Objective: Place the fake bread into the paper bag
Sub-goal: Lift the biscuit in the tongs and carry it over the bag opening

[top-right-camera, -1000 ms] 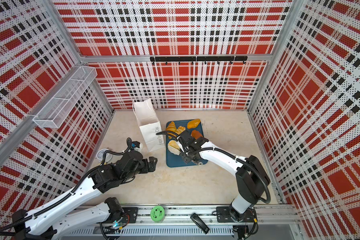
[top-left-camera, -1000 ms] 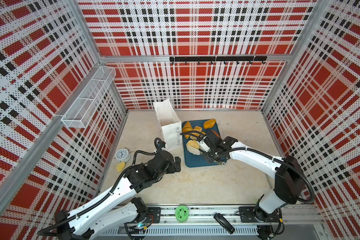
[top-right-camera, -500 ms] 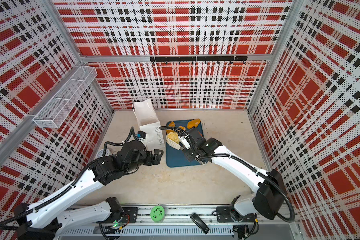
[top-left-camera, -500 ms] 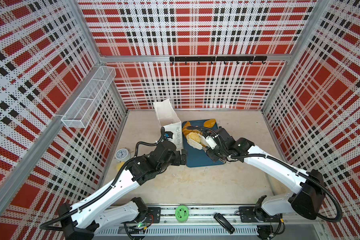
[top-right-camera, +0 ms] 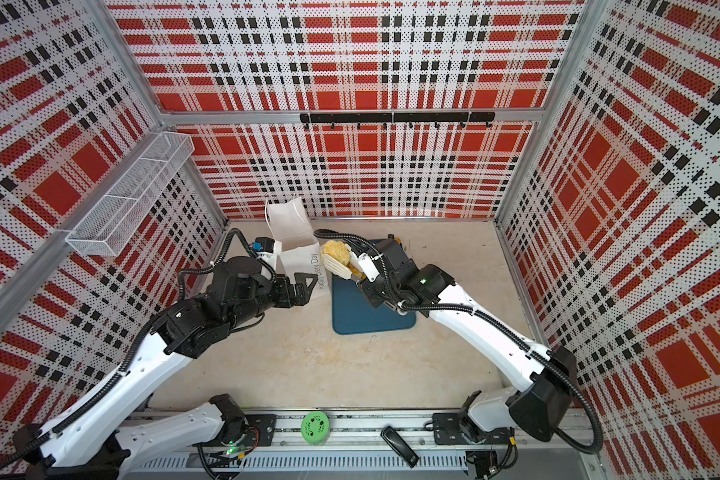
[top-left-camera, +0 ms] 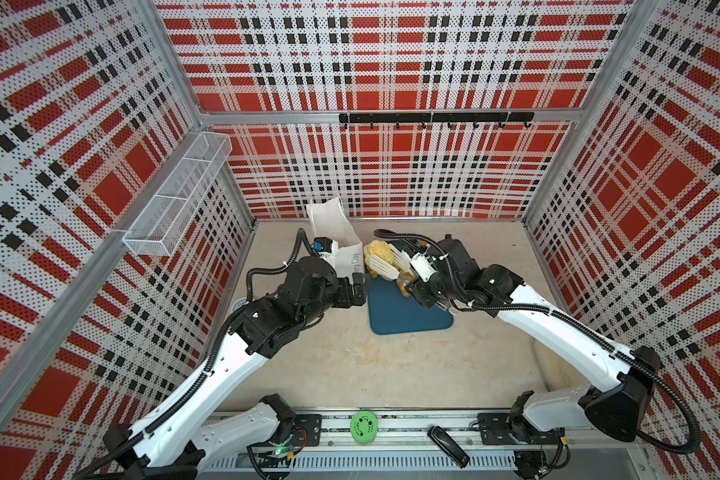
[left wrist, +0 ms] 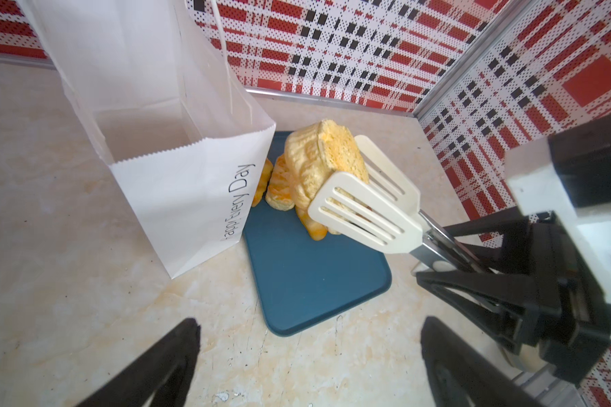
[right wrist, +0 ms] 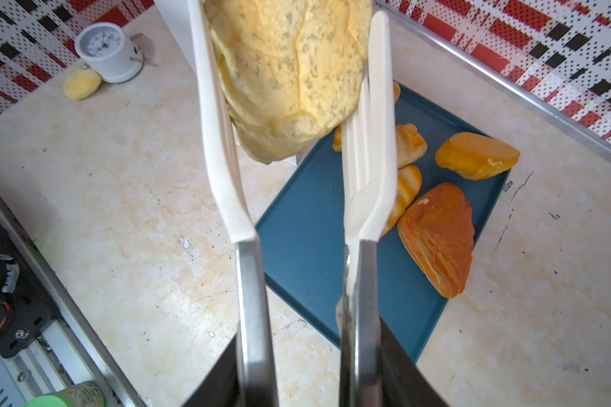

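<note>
Since the pale bun point(left wrist: 318, 158) looks light and squashy, tongs point(left wrist: 364, 211) clamped in the right gripper point(right wrist: 306, 384) jaws pinch its sides; left gripper point(left wrist: 309, 324) jaws gape empty

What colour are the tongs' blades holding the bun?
Cream-white with slots; the tongs show best in the left wrist view.

Both top views stare down from high up at the front, taking in the whole scene. Wrist cams sit way closer, both catching the tray point(left wrist: 314, 275) and bread point(right wrist: 286, 70).
</note>
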You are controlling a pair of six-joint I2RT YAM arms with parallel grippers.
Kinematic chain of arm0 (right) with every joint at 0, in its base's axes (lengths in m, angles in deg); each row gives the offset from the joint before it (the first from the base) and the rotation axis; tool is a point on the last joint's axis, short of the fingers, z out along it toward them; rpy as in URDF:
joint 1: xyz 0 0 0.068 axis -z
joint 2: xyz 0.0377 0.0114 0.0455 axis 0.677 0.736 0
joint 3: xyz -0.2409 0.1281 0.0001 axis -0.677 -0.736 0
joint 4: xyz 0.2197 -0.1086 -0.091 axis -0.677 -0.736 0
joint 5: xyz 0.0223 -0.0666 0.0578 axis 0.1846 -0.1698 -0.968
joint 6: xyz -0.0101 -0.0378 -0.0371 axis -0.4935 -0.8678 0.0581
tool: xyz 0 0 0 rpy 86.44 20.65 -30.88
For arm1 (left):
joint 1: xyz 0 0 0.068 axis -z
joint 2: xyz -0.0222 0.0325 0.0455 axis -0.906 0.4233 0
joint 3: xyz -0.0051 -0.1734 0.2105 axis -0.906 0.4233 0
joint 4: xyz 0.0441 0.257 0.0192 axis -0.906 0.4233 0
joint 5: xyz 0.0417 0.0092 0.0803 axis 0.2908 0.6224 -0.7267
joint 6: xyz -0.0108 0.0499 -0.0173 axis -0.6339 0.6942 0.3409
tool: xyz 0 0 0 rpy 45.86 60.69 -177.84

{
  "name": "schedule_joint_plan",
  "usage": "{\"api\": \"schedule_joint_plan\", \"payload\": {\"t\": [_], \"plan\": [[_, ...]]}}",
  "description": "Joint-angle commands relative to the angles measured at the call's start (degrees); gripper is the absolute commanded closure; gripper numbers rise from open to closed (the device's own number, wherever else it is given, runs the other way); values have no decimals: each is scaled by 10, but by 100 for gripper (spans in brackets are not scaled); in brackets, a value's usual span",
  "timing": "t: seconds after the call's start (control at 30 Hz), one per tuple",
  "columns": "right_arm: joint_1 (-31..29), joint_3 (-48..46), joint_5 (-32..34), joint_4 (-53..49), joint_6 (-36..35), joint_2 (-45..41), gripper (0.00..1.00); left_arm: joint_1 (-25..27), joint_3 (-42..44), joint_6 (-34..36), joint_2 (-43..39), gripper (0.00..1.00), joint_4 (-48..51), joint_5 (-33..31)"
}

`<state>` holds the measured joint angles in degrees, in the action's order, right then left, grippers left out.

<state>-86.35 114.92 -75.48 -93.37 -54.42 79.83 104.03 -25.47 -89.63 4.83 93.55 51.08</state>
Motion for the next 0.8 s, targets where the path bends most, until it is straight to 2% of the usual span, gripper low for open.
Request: {"api": "schedule_joint_plan", "payload": {"t": [0.0, 0.3, 0.77], "plan": [[0, 39, -20, 36, -9, -11, 52, -13, -24, 17, -9, 1, 19, 7], [-15, 97, -33, 40, -15, 8, 52, -42, -59, 24, -21, 1, 42, 20], [-38, 193, -45, 66, -13, 93, 52, -98, -98, 38, -37, 1, 64, 34]]}}
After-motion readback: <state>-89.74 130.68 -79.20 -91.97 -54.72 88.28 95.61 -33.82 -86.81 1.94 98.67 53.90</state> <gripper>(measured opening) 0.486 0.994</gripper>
